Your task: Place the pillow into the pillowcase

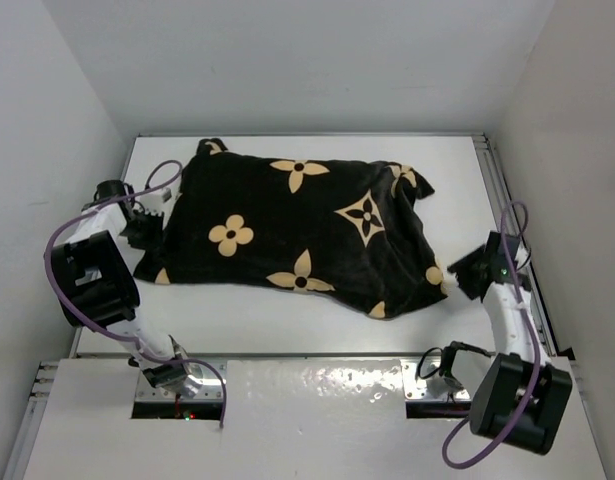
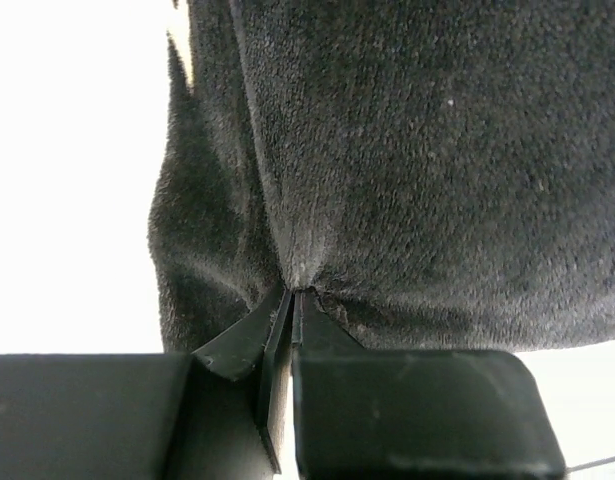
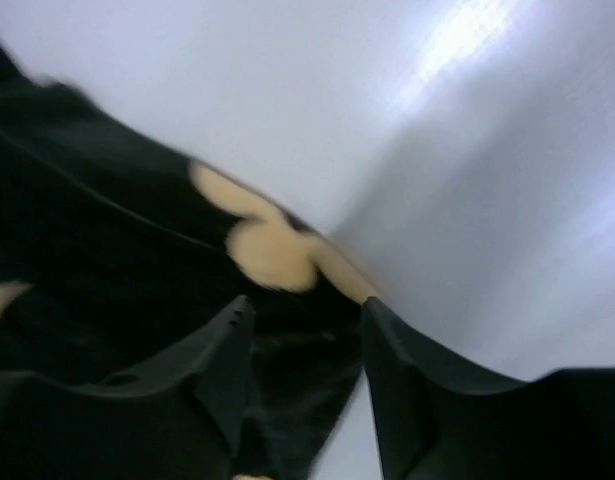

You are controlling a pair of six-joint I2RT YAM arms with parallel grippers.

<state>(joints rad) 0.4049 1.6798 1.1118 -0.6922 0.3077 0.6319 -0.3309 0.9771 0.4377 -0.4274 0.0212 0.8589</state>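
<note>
White table [image 1: 287,320] beneath the fingers [image 3: 412,400]; plain pale walls [image 1: 287,60] beyond and either side; glare on glossy near panel [image 1: 317,385].

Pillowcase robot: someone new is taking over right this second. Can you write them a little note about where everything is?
Left gripper: shut, pinching the pillowcase at its left edge.
Right gripper: open at the case's right corner, not clamped on it.
The case lies plump on the table. No pillow shows, so it seems to be inside.
Left to do: probably check the right end is covered, then let go.
</note>
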